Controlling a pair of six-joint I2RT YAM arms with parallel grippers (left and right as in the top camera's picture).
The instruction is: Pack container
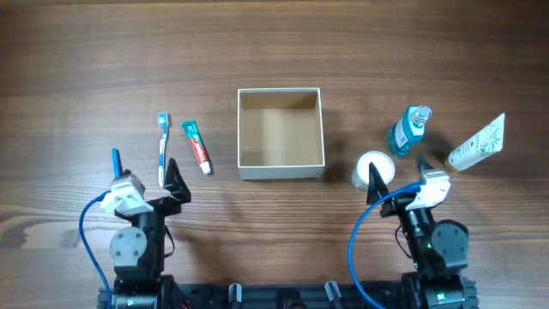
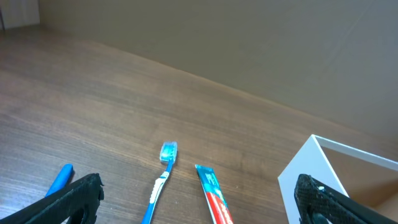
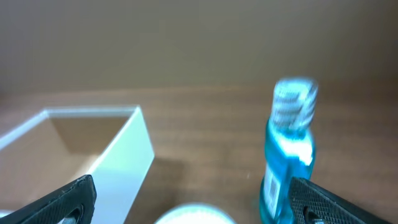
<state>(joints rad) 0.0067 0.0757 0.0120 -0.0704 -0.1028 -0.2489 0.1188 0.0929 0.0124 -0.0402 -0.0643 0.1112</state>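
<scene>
- The container (image 1: 280, 136) sits mid-table and is empty, so packing looks not yet begun.
- The toothbrush (image 1: 162, 146) and toothpaste (image 1: 196, 146) lie to its left. The mouthwash bottle (image 1: 410, 129), white tube (image 1: 477, 143) and white jar (image 1: 374, 169) are to its right. All remain outside.
- The left gripper (image 2: 198, 182) and right gripper (image 3: 191, 185) are at the near edge, fingers spread, holding nothing.
- The wooden table (image 1: 69, 69) has a plain tan wall beyond it.

print on toothpaste tube (image 1: 196, 147), bottle (image 1: 409, 129) label, neither legible
</scene>
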